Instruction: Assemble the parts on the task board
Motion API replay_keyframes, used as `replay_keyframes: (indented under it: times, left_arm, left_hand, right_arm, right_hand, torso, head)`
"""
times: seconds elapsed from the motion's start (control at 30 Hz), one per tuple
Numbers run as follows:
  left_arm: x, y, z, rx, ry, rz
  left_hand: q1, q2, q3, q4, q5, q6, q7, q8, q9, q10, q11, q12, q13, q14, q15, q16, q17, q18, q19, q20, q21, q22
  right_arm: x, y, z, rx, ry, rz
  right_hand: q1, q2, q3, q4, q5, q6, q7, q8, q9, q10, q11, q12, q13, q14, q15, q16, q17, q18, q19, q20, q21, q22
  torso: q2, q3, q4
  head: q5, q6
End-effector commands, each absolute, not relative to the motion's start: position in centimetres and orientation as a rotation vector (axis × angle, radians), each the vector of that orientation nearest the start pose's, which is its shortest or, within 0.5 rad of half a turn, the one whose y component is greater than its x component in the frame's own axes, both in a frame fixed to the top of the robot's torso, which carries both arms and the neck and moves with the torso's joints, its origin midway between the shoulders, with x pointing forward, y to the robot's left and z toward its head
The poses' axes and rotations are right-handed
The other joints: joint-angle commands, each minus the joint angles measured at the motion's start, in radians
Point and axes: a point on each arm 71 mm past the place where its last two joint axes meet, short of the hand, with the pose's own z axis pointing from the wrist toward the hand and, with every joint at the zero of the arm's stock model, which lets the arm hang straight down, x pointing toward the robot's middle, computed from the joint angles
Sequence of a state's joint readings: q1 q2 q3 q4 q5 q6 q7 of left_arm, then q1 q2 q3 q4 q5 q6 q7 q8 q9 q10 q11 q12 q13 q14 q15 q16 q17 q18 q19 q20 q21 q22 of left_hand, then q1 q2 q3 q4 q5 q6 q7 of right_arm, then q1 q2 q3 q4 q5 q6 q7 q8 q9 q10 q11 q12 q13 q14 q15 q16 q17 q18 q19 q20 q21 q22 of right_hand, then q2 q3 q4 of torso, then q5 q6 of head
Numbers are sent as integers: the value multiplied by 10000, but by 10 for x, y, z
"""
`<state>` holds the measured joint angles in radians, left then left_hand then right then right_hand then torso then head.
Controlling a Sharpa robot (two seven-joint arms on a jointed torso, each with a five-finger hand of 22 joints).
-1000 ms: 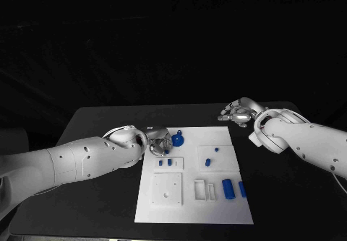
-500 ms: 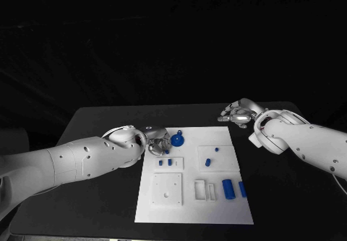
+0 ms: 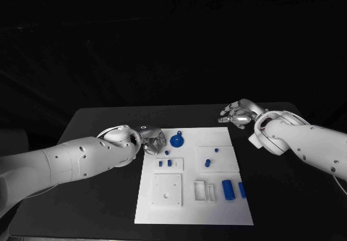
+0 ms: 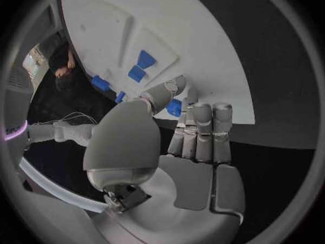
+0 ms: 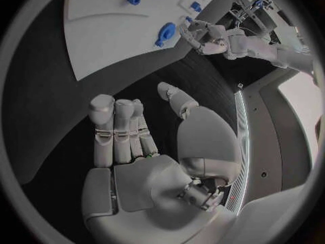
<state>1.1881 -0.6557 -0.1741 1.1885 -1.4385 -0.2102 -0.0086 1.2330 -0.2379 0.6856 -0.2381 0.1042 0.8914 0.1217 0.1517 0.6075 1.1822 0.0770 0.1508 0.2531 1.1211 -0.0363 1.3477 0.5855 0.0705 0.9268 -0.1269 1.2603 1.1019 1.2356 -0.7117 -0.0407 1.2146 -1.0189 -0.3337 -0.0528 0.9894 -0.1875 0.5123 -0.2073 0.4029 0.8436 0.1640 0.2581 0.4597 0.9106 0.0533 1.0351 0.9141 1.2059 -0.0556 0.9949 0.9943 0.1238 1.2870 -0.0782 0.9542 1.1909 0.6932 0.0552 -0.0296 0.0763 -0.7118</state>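
Observation:
The white task board (image 3: pixel 195 175) lies in the middle of the black table. My left hand (image 3: pixel 152 140) hovers at the board's far left edge and holds nothing. A small blue part (image 3: pixel 166 152) (image 4: pixel 174 108) lies on the board just past its fingertips (image 4: pixel 193 100). A round blue part with a handle (image 3: pixel 178 139) (image 5: pixel 164 33) lies a little beyond. My right hand (image 3: pixel 237 114) (image 5: pixel 135 146) hangs over the table off the board's far right corner, fingers partly curled and empty.
Two small blue parts (image 3: pixel 165 162) (image 4: pixel 141 65) sit in a recessed tile. Two more parts (image 3: pixel 207 161) lie on the tile to the right, and two blue cylinders (image 3: pixel 228 189) near the board's right edge. A square tile (image 3: pixel 167 189) lies near the front.
My left hand has drawn back to the left, away from the small blue part, which stays on the board. The right hand has barely moved.

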Motion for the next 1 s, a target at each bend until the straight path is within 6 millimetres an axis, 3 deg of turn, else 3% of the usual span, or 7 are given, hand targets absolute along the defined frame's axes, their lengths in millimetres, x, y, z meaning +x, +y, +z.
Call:
replay_keyframes:
  times: [0.03, 0.13, 0.2, 0.53, 0.63, 0.77, 1.0]
  left_arm:
    - [520, 207, -256, 1748, 18333, -6149]
    - [523, 212, -251, 1365, 18086, -6580]
    - [526, 220, -246, 203, 18029, -7147]
    - [526, 245, -232, -3489, 18049, -9276]
    - [524, 248, -228, -4273, 18140, -9789]
    - [521, 251, -225, -5058, 18209, -10324]
    - [517, 251, -223, -6048, 17974, -10922]
  left_hand:
    - [104, 67, 2, 97, 16, 65, 128, 108, 17, 84, 13, 19, 70, -36, 23, -4, -32, 1046, -81, -36, -65, 13]
    - [-16, 16, 25, 187, 45, 72, 150, 171, 4, 124, 5, 8, 123, -297, 24, -290, -210, 961, -419, 21, -357, -83]
    - [-208, -54, 42, 260, -91, 43, 75, 234, -8, 78, 75, -55, 165, -852, 114, -951, -561, 699, -1135, 193, -1021, -329]
    - [-407, 361, -23, 373, -182, 192, 326, 639, 17, 391, 95, -90, 429, -845, 214, -3710, -1910, 132, -1602, 285, -2596, -1176]
    - [-498, 541, -16, 335, -196, 104, 315, 740, 26, 402, 144, -229, 461, -669, 447, -5173, -2210, -53, -1731, 376, -3207, -1495]
    - [-530, 661, 17, 280, -162, 6, 291, 737, 10, 225, 210, -406, 375, -968, 636, -5774, -2294, -110, -1949, 525, -3540, -1645]
    - [-622, 711, 23, 110, -172, -214, 317, 733, -44, -142, 352, -787, 100, -2744, 1590, -7596, -2753, -74, -2854, 1437, -4844, -2298]
  right_arm:
    - [544, -229, -188, 2615, 17202, 7881]
    - [540, -228, -188, 2164, 17454, 8002]
    - [536, -227, -188, 1416, 17576, 7897]
    - [518, -219, -189, -1536, 17617, 6854]
    - [512, -216, -193, -2411, 17615, 6354]
    - [506, -211, -198, -3380, 17535, 5729]
    - [498, -203, -208, -4439, 17388, 4736]
  right_hand:
    - [178, 17, 182, -213, -99, -29, 44, -47, -10, -223, 38, -1030, -765, -97, 50, -184, -95, 1380, -191, -45, -173, -74]
    - [386, 131, 508, -421, -221, 6, 157, 0, 15, -599, 166, -2784, -2029, -101, 153, -258, -125, 1380, -236, -132, -251, -114]
    - [421, 220, 641, -721, -452, 17, 179, 98, 53, 506, 261, -4855, -3860, 32, 226, -291, -138, 1380, -91, -151, -265, -151]
    - [1357, 217, 1211, -796, -986, 629, -20, 498, 195, 1282, 182, -6314, -4896, 359, 150, -4, -18, 1380, 358, -183, 32, -26]
    - [1420, 196, 1328, -807, -1047, 775, -79, 570, 219, 1556, 186, -6744, -5190, 382, 160, 13, -18, 1380, 390, -137, 66, 7]
    - [1429, 133, 1359, -794, -1174, 875, -118, 614, 232, 1724, 181, -6952, -5324, 418, 151, 34, -16, 1380, 427, -138, 94, 28]
    - [1364, -226, 1464, -662, -1585, 943, -139, 614, 216, 1963, 189, -7340, -5540, 510, 167, 43, -46, 1380, 529, -127, 104, 23]
  torso:
    - [-6, -4, 0]
    - [-15, -2, 3]
    - [-9, 2, 2]
    - [-14, 18, 2]
    - [-18, 1, 6]
    - [-20, -2, 4]
    - [-2, -13, 2]
  head:
    - [-71, 44]
    - [-130, 55]
    - [-227, 69]
    - [-384, 156]
    - [-412, 172]
    - [-408, 201]
    - [-423, 240]
